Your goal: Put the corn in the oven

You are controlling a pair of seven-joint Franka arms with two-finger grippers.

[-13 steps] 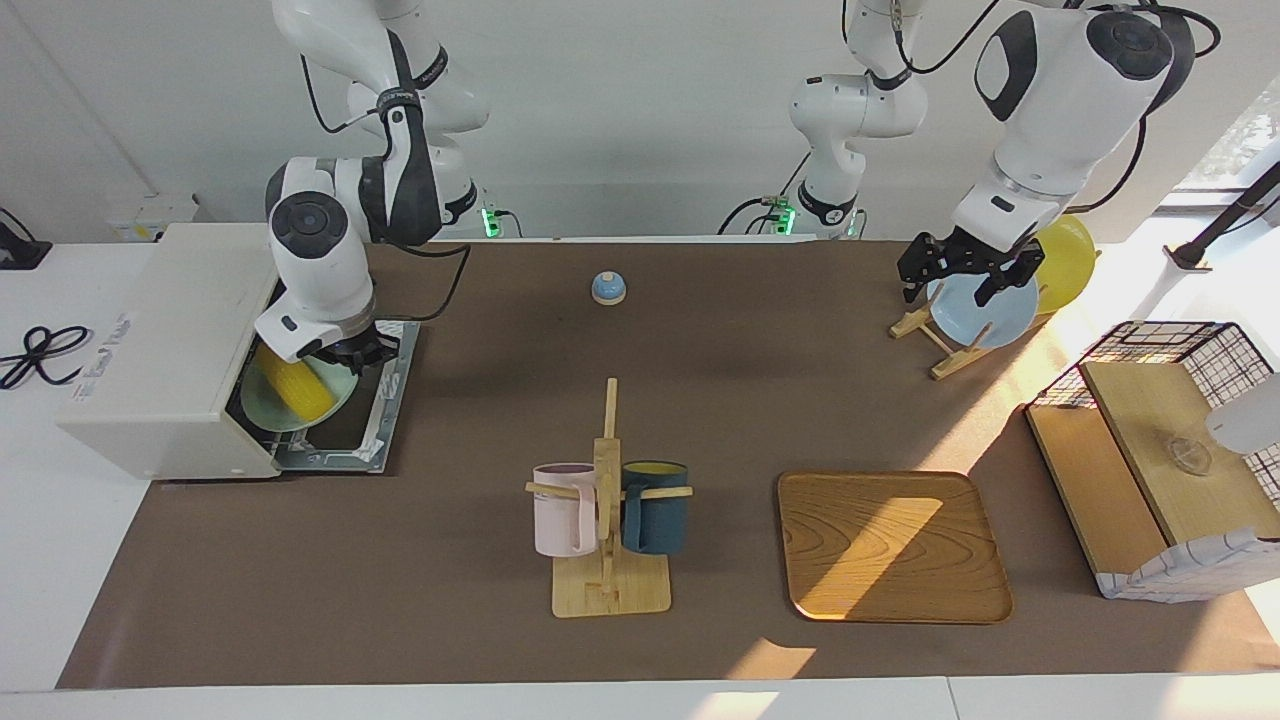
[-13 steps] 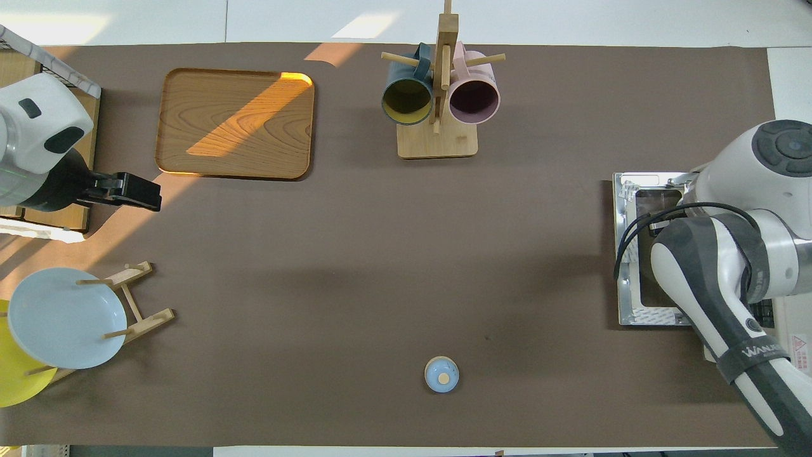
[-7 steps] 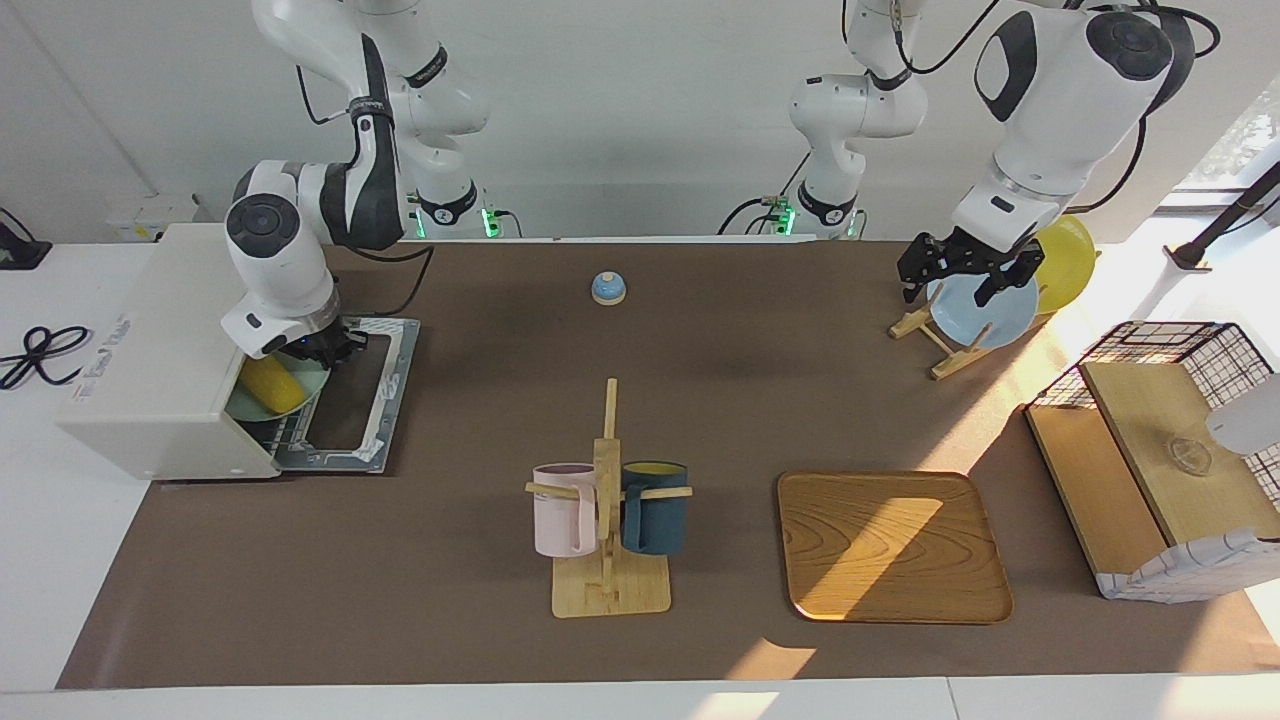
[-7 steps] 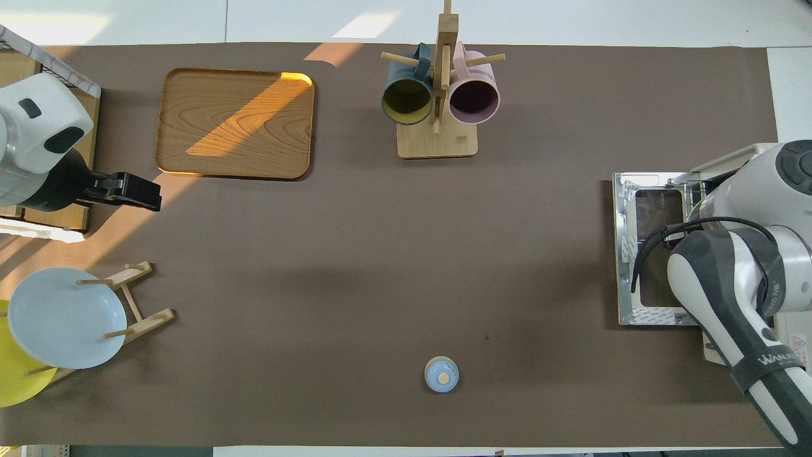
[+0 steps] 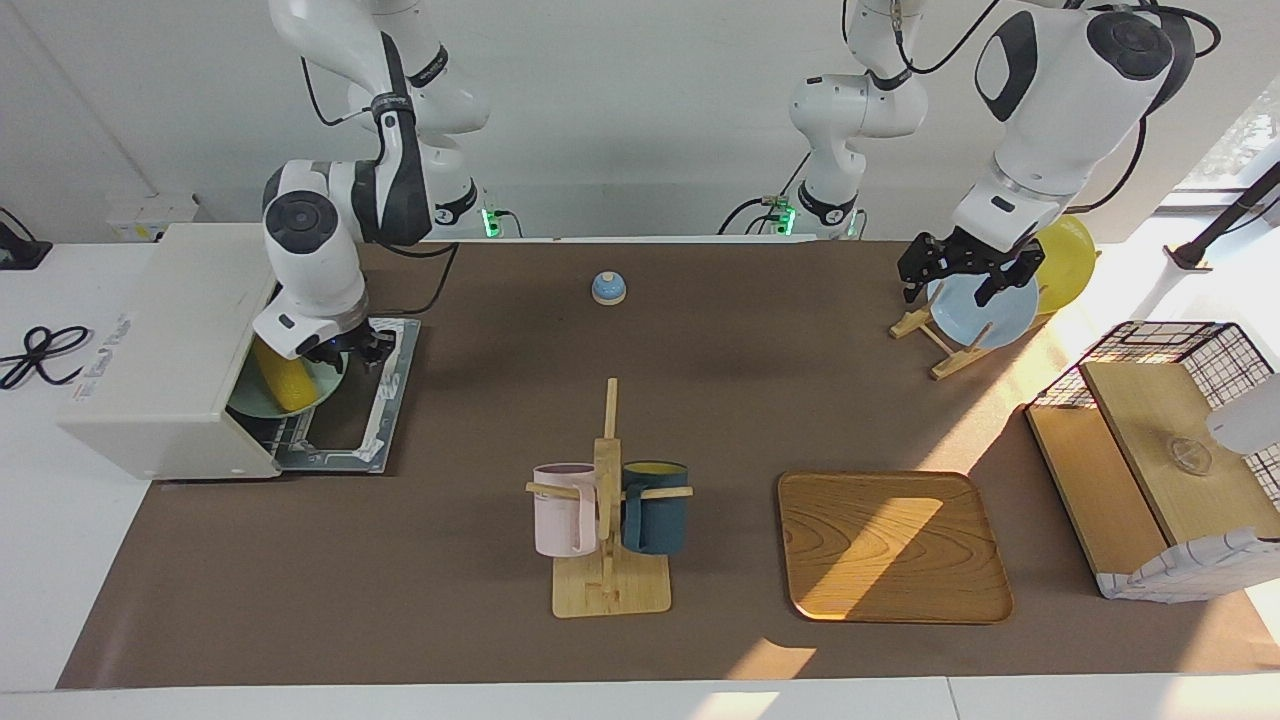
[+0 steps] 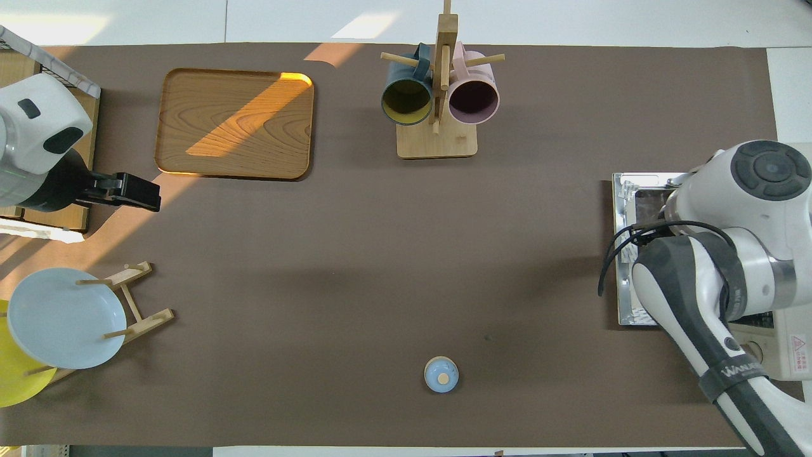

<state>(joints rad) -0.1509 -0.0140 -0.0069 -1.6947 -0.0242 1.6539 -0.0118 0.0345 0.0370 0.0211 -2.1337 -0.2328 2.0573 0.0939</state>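
1. Where the oven (image 5: 165, 350) stands at the right arm's end of the table with its door dropped flat, the corn (image 5: 280, 376) is seen on a pale green plate (image 5: 262, 400) just inside the opening.
2. The right gripper (image 5: 340, 352) is held over the plate's rim; whether it is open or closed cannot be told.
3. The left gripper (image 5: 962, 272) is held spread open over the table between the tray and the plate (image 5: 985, 312) rack, near the corner at the left arm's end.

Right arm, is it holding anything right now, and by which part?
Cannot be told for sure. The right tool is at the rim of the green plate carrying the corn in the oven mouth; its grip is hidden.
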